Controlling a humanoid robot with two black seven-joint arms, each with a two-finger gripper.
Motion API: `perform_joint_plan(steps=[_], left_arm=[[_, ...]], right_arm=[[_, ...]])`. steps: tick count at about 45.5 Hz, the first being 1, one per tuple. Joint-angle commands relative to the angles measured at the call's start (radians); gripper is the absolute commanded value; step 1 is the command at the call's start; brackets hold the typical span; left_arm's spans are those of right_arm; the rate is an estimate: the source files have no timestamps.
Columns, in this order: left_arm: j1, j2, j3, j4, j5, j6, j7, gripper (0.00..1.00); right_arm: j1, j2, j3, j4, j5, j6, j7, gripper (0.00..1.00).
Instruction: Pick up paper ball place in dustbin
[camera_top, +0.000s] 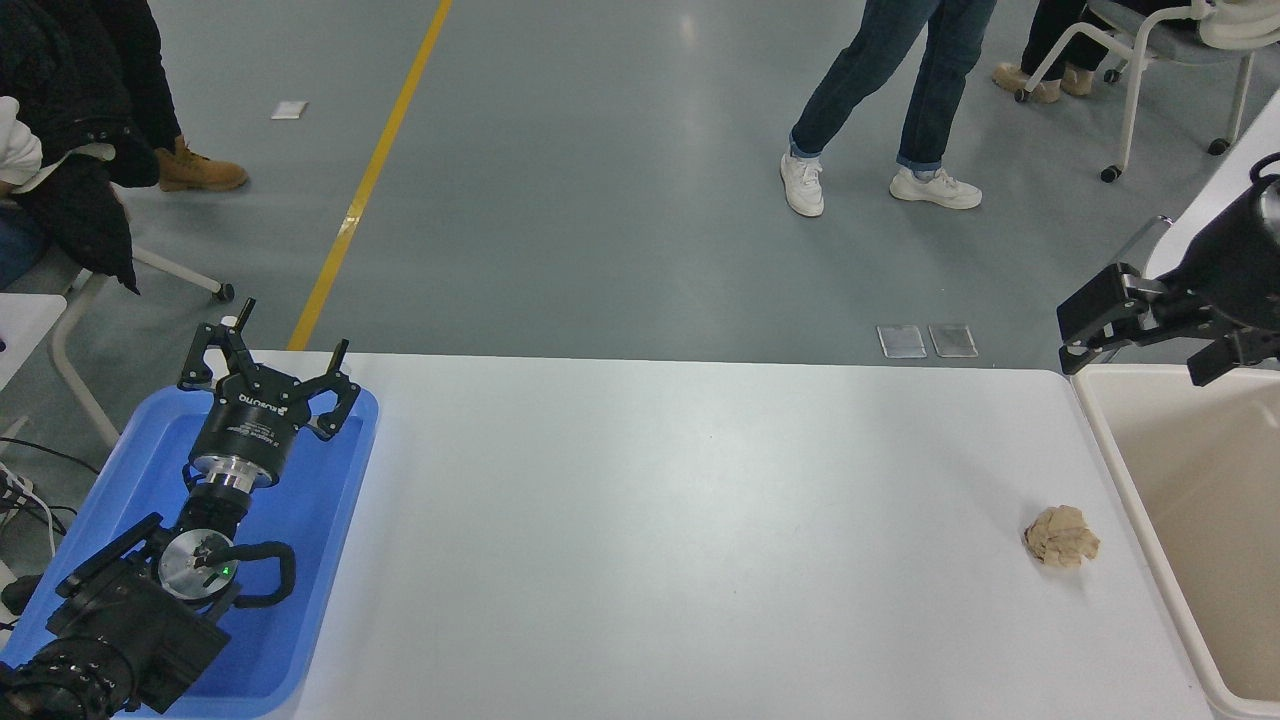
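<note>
The tan, wrinkled paper ball lies on the white table near its right end, just left of the dustbin. The cream-beige dustbin stands at the right edge, partly cut off by the picture. My right gripper hangs open and empty above the dustbin's far corner, well behind and above the ball. My left gripper is parked open over the blue tray at the lower left.
A shallow blue tray sits at the table's left end under the left arm. A person's legs move on the floor beyond the table. Seated people and chairs are at the far left and far right.
</note>
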Motion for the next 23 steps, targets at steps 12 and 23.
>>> perform_joint_plan(steps=[12, 23], left_arm=[[0.000, 0.000, 0.000, 0.000, -0.001, 0.000, 0.000, 1.00], [0.000, 0.000, -0.001, 0.000, 0.001, 0.000, 0.000, 1.00]], right_arm=[[-0.027, 0.001, 0.007, -0.012, -0.001, 0.000, 0.000, 1.00], [-0.050, -0.011, 0.013, -0.029, -0.002, 0.000, 0.002, 1.00]])
